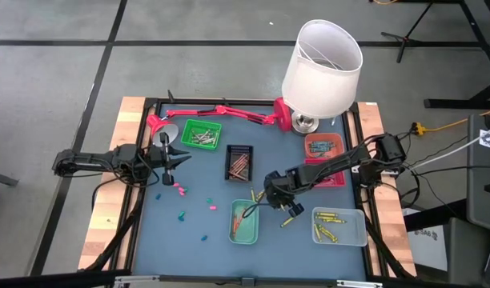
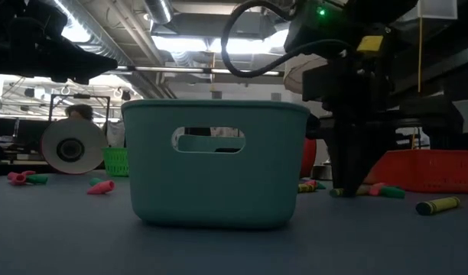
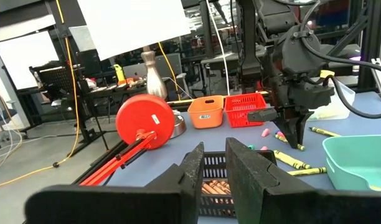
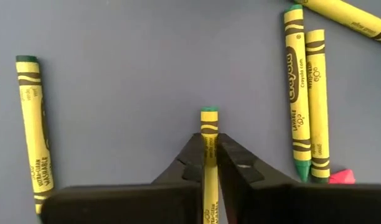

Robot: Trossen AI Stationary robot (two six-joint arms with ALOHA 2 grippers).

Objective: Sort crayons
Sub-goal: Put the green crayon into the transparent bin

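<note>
The right gripper (image 4: 209, 163) pinches a green crayon (image 4: 208, 134) lengthwise between its fingers, tip pointing ahead, near the teal tray (image 1: 245, 222); the left gripper (image 3: 214, 163), narrowly parted, hovers left.

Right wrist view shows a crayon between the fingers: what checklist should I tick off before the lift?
1. Right hand shut on the yellow-wrapped green crayon: ok.
2. Crayon centred between the fingers, tip sticking out ahead: ok.
3. Neighbouring crayons apart from the held one, such as the pair to one side: ok.
4. Teal tray close beside the right hand in the high view: ok.
5. Left hand waiting clear, near the green tray: ok.
6. Held crayon already off the table: cannot tell.
</note>
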